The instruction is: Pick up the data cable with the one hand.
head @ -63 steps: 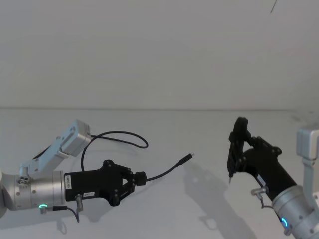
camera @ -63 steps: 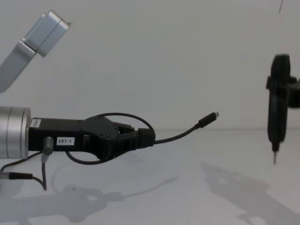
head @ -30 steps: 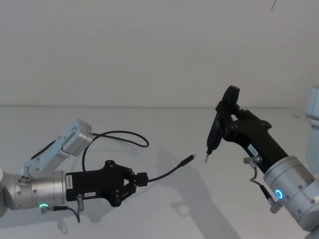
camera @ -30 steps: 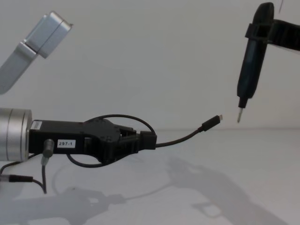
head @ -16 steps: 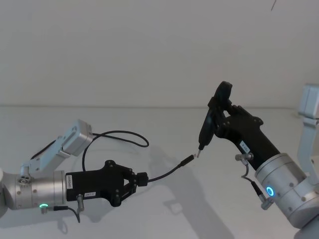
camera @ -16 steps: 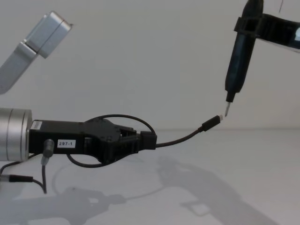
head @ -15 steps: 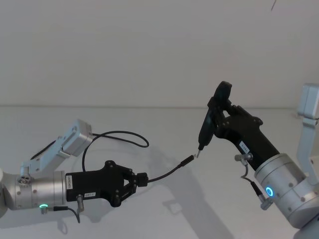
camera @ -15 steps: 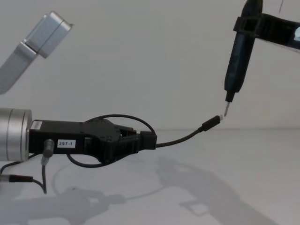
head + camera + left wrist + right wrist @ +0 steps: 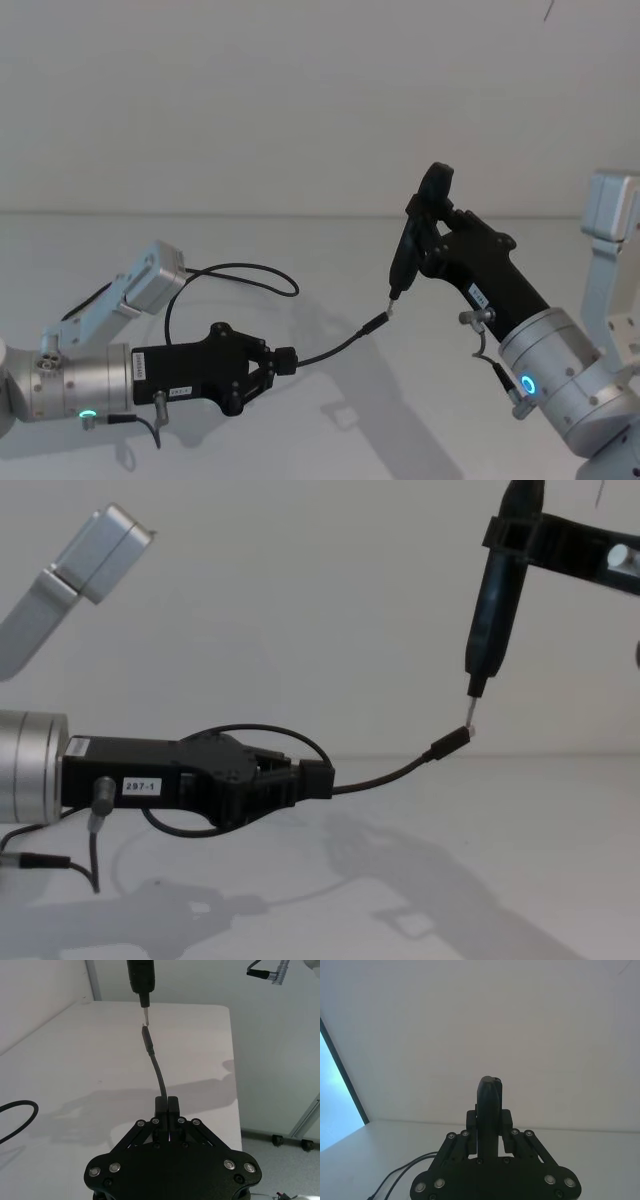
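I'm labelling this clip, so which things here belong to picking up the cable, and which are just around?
Part of the job:
- data cable, held off the table
- left gripper, jaws shut on the cable behind its plug

Not part of it:
- pen-shaped tool, its tip at the plug
- right gripper, holding that tool
- white table

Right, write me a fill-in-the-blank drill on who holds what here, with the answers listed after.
1. The left gripper is shut on the data ____.
2. The right gripper holds a slim black pen-shaped ____.
3. The tool's metal tip meets the cable's ____, which is held up off the table.

Missing words: cable; tool; plug
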You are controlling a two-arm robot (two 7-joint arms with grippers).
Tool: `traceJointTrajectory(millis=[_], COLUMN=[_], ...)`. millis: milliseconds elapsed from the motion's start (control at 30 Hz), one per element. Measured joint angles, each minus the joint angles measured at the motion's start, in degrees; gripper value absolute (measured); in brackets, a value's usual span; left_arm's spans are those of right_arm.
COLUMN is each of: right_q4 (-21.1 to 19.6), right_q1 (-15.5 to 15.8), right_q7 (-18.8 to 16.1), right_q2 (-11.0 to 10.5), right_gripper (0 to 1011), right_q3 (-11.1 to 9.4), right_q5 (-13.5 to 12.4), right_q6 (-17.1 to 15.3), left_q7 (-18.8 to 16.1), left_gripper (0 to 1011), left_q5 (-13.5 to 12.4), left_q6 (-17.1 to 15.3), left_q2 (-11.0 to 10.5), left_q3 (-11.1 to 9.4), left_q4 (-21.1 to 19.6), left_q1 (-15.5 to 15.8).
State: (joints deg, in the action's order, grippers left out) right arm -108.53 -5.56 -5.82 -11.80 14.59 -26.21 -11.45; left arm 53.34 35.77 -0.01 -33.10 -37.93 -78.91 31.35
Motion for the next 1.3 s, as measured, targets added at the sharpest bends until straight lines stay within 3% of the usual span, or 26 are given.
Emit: traceJointTrajectory(millis=[700,1300], right_q4=[1.5,1.8], right_q1=[-0.2,-0.3], right_q7=[-1.9,-4.0], right_q2=[0.0,-1.1], right_gripper=[279,279], right_q3=[0.3,-0.5], right_q5=[2.5,1.6], right_q6=[2.9,3.2], left_q7=[0.0,0.0], left_gripper=[29,29], left_q5=[0.0,0.0], left_q6=[0.0,0.0], left_q2=[0.0,0.0], left_q3=[0.0,0.0], left_q4=[0.0,0.0], left_q1=[0.0,0.0])
